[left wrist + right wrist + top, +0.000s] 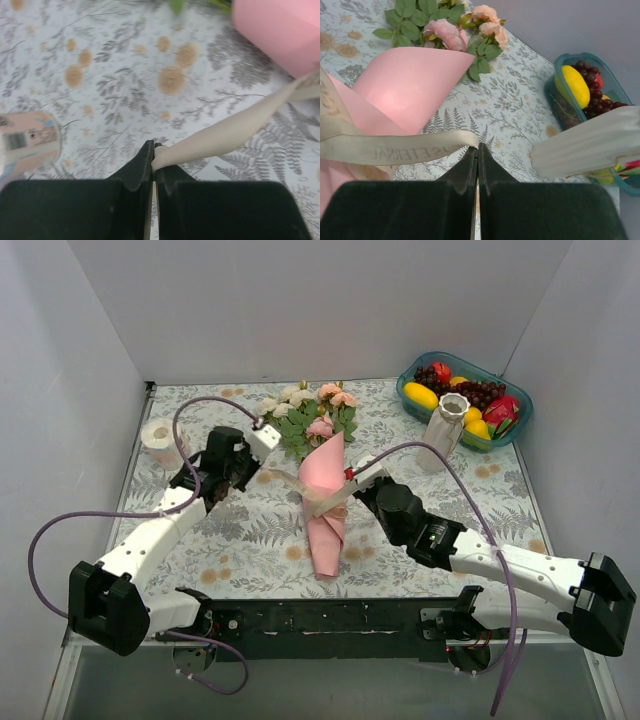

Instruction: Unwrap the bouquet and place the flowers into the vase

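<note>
On the right wrist feed I could read lettering printed along the cream ribbon (395, 149), upside down to me: "ETERNAL", preceded by letters I couldn't make out with certainty. On the left wrist feed, the toilet paper roll (27, 140) carried a small printed label, too blurred to read.

White walls (300, 310), fern-print tablecloth (250, 545)

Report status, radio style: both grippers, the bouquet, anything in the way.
Left gripper shut on ribbon; right gripper shut on its other end. Bouquet wrapped, lying flat. Vase upright beside fruit bowl; nothing between.
</note>
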